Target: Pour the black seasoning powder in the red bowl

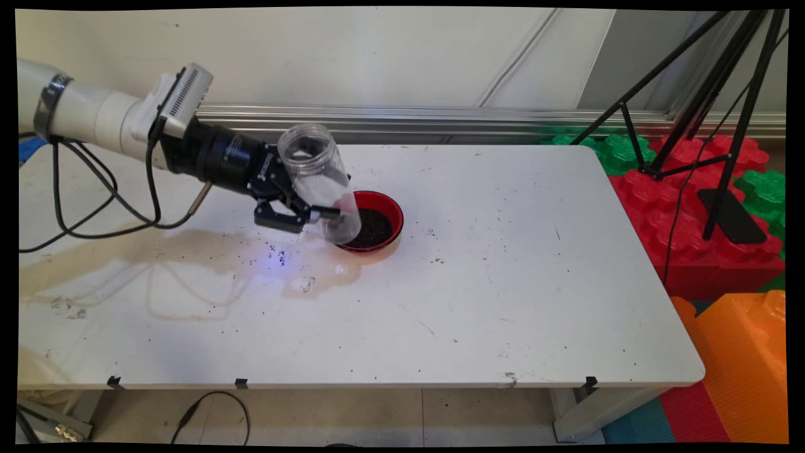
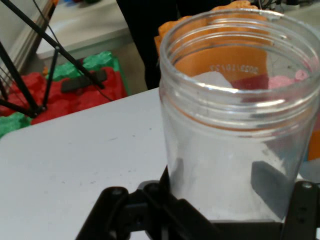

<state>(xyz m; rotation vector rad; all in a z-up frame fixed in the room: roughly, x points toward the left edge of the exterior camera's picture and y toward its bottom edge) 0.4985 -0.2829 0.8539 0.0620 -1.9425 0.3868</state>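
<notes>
My gripper [image 1: 326, 212] is shut on a clear plastic jar [image 1: 314, 170] without a lid, gripping its lower half. The jar leans with its open mouth up and to the left, and its base sits over the near left rim of a red bowl [image 1: 394, 214]. Nothing shows inside the jar. The bowl stands near the table's middle and holds a layer of dark granules [image 1: 377, 228]. In the hand view the jar [image 2: 235, 125] fills the right side, with my gripper [image 2: 225, 200] closed round it and a finger pad [image 2: 267, 185] showing through the plastic.
Dark specks and the arm's brownish shadow [image 1: 188, 251] mark the white table [image 1: 503, 283] left of the bowl. Off the right edge are red [image 1: 679, 207], green [image 1: 619, 154] and orange [image 1: 748, 358] foam blocks and a black tripod [image 1: 723, 113]. Black cables [image 1: 88, 207] hang from the arm.
</notes>
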